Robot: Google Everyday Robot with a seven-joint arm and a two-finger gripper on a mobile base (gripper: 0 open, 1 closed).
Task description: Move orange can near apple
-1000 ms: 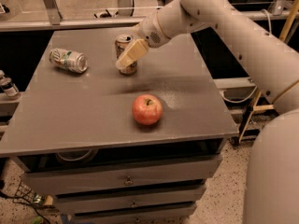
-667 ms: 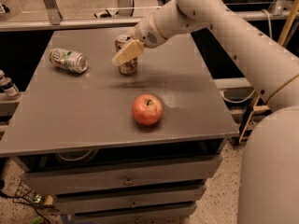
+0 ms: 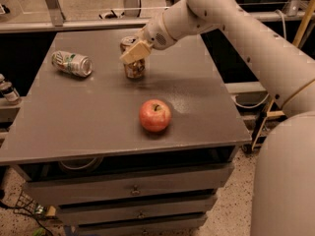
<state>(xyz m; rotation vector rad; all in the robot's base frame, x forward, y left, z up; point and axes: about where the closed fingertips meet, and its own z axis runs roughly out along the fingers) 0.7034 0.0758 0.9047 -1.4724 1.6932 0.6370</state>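
Grey table bears the upright orange can at its far middle, where the robot's end effector sits against the can's upper half, covering part of its near side. Whether it has closed on the can cannot be told. The apple rests toward the near edge, slightly right of the can and well apart from it. A white-and-green can lies on its side at far left. The white arm reaches in from the right.
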